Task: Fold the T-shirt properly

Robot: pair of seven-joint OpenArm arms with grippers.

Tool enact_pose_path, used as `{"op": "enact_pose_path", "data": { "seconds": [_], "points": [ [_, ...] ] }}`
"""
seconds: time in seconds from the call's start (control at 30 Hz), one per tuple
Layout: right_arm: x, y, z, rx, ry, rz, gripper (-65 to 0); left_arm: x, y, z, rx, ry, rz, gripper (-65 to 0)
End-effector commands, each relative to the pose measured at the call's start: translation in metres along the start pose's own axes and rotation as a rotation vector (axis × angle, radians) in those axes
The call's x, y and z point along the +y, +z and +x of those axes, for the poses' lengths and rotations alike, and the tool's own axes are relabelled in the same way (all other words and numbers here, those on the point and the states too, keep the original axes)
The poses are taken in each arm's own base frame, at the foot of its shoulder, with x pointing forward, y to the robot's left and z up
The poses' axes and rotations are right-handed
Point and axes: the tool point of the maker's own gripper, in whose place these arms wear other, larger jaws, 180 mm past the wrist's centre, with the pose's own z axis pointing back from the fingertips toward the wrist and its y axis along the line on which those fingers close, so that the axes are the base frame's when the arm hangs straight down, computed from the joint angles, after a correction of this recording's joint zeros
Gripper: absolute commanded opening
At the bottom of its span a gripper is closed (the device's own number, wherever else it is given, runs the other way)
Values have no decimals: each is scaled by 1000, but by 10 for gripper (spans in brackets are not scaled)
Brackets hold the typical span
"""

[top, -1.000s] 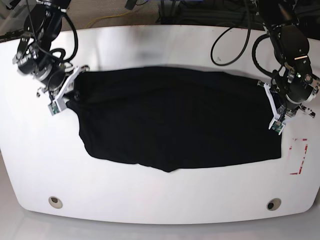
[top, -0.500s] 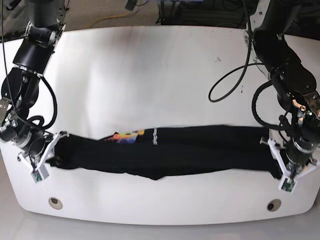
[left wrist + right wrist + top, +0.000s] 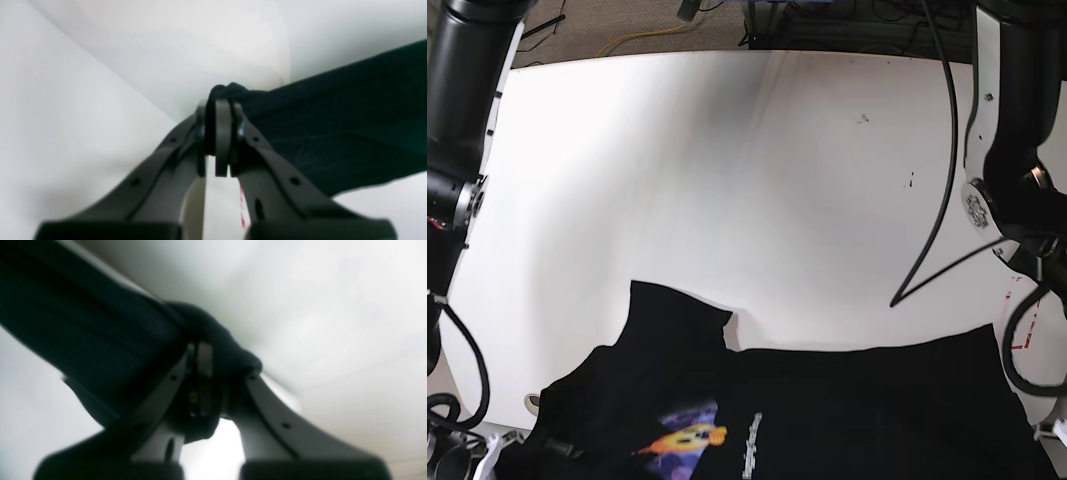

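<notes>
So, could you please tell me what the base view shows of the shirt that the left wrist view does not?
Only the base view shows the colourful orange and purple print and the wide white table. Only the left wrist view shows the left claw shut on a bunched corner of cloth, with a red mark below it. Both show the large black soft cloth T-shirt above the white surface.

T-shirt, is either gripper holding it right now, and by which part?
Both. The left gripper pinches a bunched edge of the T-shirt, the right gripper another bunched edge at its opposite end.
</notes>
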Motion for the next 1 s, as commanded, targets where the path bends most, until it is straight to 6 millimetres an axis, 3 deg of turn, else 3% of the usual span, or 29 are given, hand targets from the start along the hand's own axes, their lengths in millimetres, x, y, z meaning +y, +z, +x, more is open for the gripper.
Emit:
{"op": "enact_pose_path", "data": {
  "seconds": [0.0,0.07,0.17,0.23,0.37,0.53,0.57,0.67,0.73,0.97],
  "points": [
    [-23,21,26,-41,13,-66,-650,35,6,27,-46,19,62,-644],
    [-24,24,28,-41,9,-61,-650,41,9,36,-63,19,73,-644],
    [-26,31,19,-43,-20,-38,-650,31,9,46,-76,-34,64,-644],
    [-18,25,-3,-18,-46,2,-650,25,13,46,-73,-62,68,-644],
    [2,21,-57,12,-140,72,-650,1,14,19,-13,-96,41,-644],
    [41,22,-128,98,-171,117,-650,-51,14,-35,80,-134,-53,-644],
    [50,25,-148,126,-191,120,-650,-63,14,-53,120,-143,-81,-644],
    [78,27,-186,167,-254,152,-650,-89,16,-98,222,-157,-150,-644],
    [98,34,-214,205,-293,166,-650,-113,23,-138,313,-175,-216,-644],
    [164,51,-275,297,-399,234,-650,-164,60,-229,528,-214,-367,-646]
  ]
}}
